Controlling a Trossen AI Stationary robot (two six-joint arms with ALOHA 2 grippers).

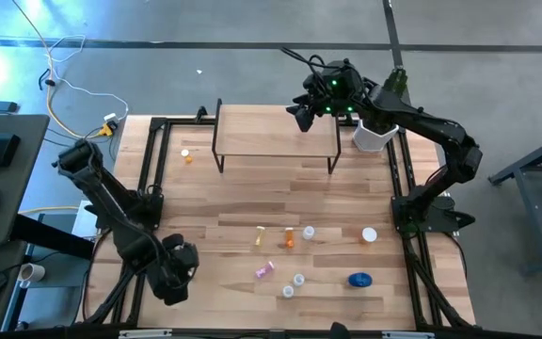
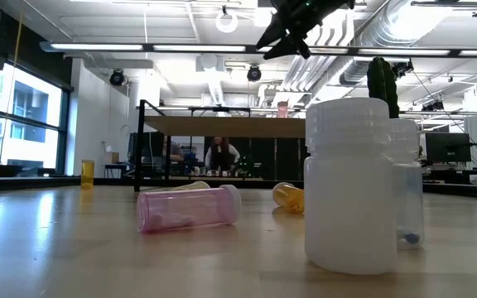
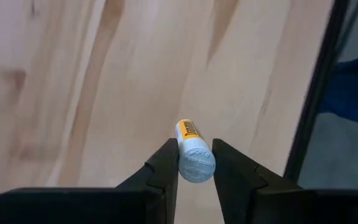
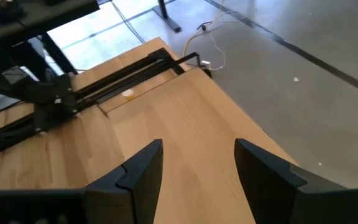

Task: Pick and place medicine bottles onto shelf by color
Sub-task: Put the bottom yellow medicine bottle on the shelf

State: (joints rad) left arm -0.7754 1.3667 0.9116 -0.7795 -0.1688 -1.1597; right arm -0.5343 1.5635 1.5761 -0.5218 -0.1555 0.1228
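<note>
A small yellow bottle (image 3: 191, 155) with a white cap sits pinched between the left gripper (image 1: 175, 282) fingers at lower left of the high view. Other bottles lie scattered lower centre, among them a pink bottle (image 1: 265, 270) and a blue jar (image 1: 359, 280). The right gripper (image 1: 301, 115), fingers half open and empty, hovers over the shelf (image 1: 271, 132) at upper centre.

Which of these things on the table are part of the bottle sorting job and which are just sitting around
Job: shelf; pink bottle; orange bottle; blue jar; yellow bottle held by left gripper; right gripper, open over shelf.

Lying about: white pot with cactus; cables on floor.
</note>
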